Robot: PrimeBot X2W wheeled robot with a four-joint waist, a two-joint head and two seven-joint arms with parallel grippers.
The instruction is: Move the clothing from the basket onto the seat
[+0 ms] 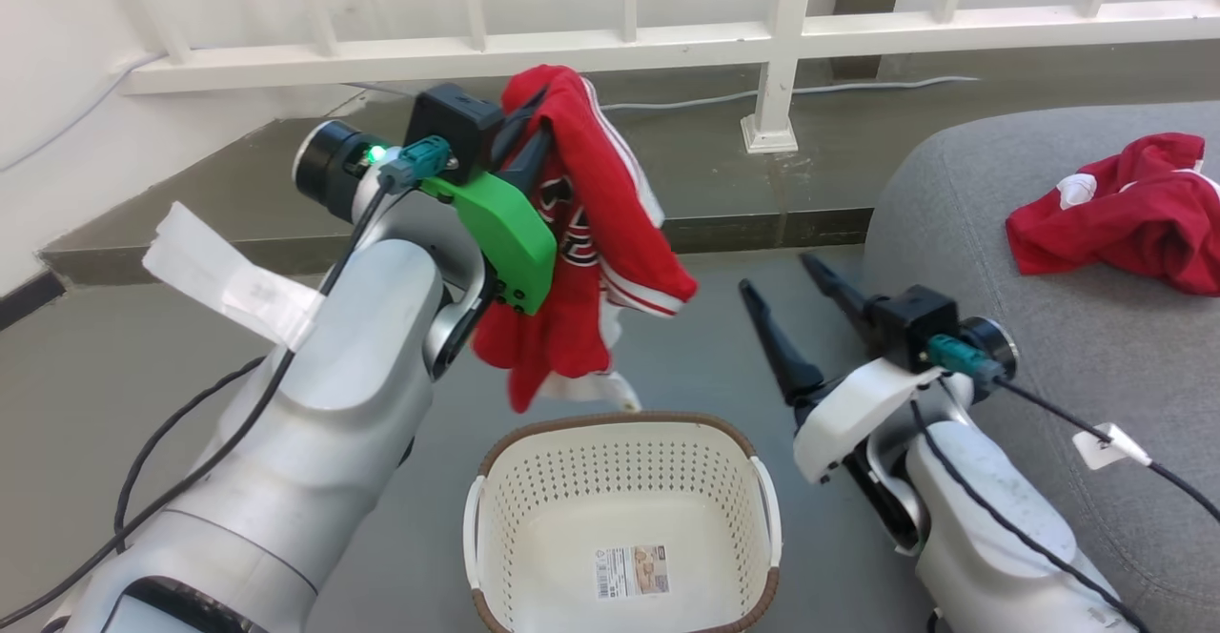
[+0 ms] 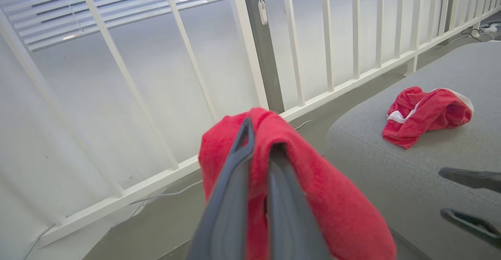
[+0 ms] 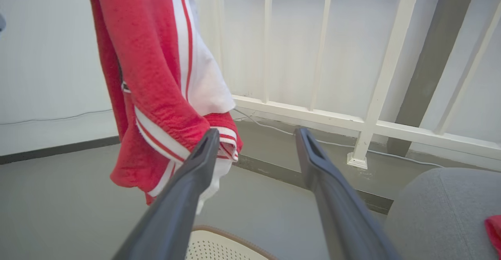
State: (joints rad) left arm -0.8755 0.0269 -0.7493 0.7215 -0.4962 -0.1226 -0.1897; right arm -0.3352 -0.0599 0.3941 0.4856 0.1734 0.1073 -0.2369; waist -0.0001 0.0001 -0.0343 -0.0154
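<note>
My left gripper (image 1: 534, 123) (image 2: 260, 138) is shut on a red garment (image 1: 591, 242) (image 2: 313, 197) (image 3: 156, 91) with white stripes and a dark emblem, which hangs in the air above and behind the basket (image 1: 624, 519) (image 3: 219, 246). The cream basket stands on the floor and holds nothing but its label. A second red garment (image 1: 1134, 214) (image 2: 426, 113) lies crumpled on the grey seat (image 1: 1048, 328) (image 2: 391, 162) (image 3: 438, 213) at the right. Beside the seat's front corner my right gripper (image 1: 777, 271) (image 3: 254, 134) stands open with nothing between its fingers.
A white railing (image 1: 782, 42) (image 2: 250, 56) (image 3: 375, 95) runs along the back, with a cable (image 1: 858, 88) on the raised ledge below it. Grey floor (image 1: 715, 347) surrounds the basket. My right gripper's fingers (image 2: 465, 176) show at the left wrist view's right edge.
</note>
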